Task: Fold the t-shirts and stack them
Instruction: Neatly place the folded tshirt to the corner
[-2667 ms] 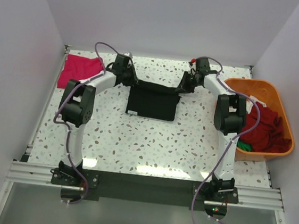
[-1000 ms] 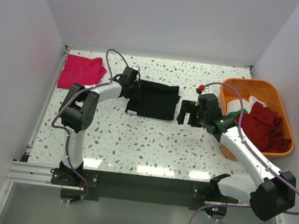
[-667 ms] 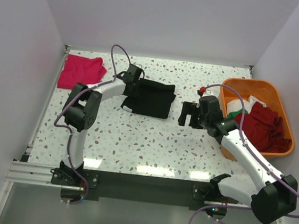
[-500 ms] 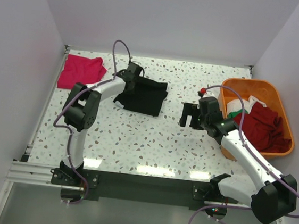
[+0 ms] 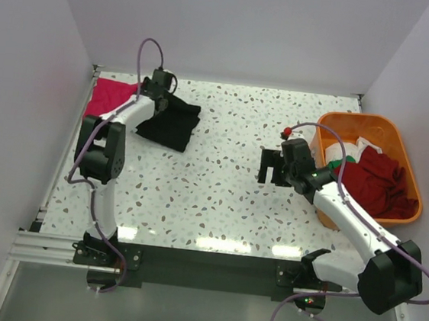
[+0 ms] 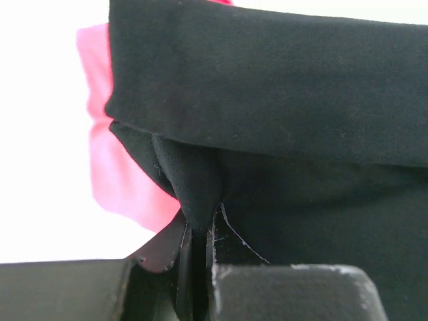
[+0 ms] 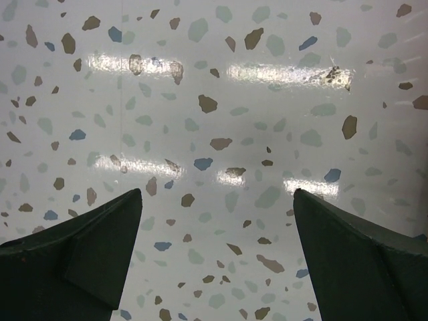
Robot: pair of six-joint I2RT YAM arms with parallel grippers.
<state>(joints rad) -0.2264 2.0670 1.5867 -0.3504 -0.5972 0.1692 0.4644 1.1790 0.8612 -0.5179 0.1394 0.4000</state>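
While the left claw (image 6: 197,244) pinches the black t-shirt (image 6: 281,100), half-hiding the pink t-shirt (image 6: 124,180), the right claw (image 7: 217,199) gapes.

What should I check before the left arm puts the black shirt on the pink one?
1. Left jaws shut on black shirt: ok.
2. Black shirt's fold neat: cannot tell.
3. Pink shirt flat in far left corner: ok.
4. Black shirt centred over pink shirt: not ok, mostly beside it.
5. Right jaws open, empty, clear of both shirts: ok.
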